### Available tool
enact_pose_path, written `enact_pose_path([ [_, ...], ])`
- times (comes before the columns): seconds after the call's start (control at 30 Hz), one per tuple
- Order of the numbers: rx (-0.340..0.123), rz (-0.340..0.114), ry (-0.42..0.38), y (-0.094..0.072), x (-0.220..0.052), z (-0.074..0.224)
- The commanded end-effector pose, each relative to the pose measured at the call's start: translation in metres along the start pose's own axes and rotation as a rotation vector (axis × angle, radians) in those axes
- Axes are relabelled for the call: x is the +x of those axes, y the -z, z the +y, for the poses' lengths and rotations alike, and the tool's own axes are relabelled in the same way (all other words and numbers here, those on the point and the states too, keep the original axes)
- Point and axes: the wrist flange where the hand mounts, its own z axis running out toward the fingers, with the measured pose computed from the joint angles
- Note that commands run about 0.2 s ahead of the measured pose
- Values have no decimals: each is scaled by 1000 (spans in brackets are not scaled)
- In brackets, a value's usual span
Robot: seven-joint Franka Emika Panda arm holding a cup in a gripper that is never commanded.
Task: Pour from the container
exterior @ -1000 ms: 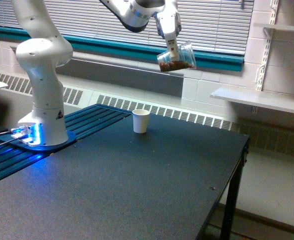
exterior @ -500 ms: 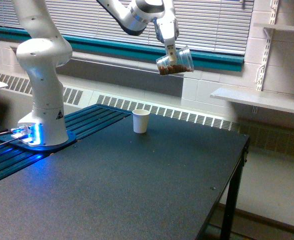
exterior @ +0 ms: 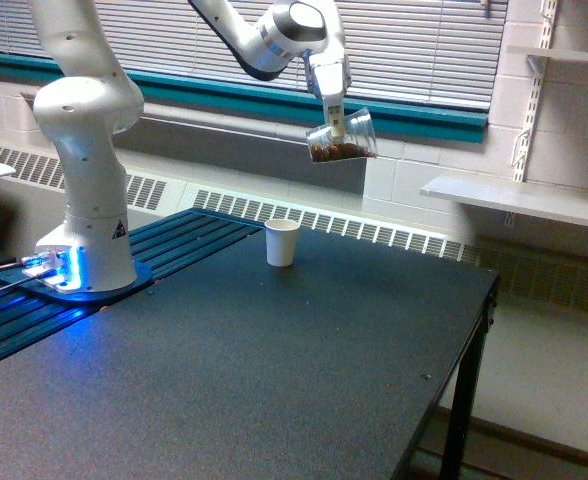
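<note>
Above table point(exterior: 274, 350), container point(exterior: 342, 140) lower, leftward.

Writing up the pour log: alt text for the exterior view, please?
A white robot arm's gripper holds a clear plastic cup of brown granules tilted on its side in the air, above and toward the exterior view's right of a small white paper cup standing on a dark table. Window blinds fill the background.

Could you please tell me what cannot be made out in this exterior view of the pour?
- The inside of the white paper cup: its wall hides any contents.
- The gripper on the clear plastic cup: too small and blurred to see how the jaws stand.
- The upper arm: cut off by the top edge.
- The brown bits: too small to identify.
</note>
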Motion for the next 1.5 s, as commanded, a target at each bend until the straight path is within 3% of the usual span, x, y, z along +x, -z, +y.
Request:
enact_pose_path([
  [0.03,15,-3,0,11,-14,-10],
  [0.5,26,-13,77,18,-20,-23],
  [0.97,38,-8,101,24,-39,-21],
  [1.2,39,17,130,27,-24,-17],
  [1.5,58,47,231,27,-24,-24],
])
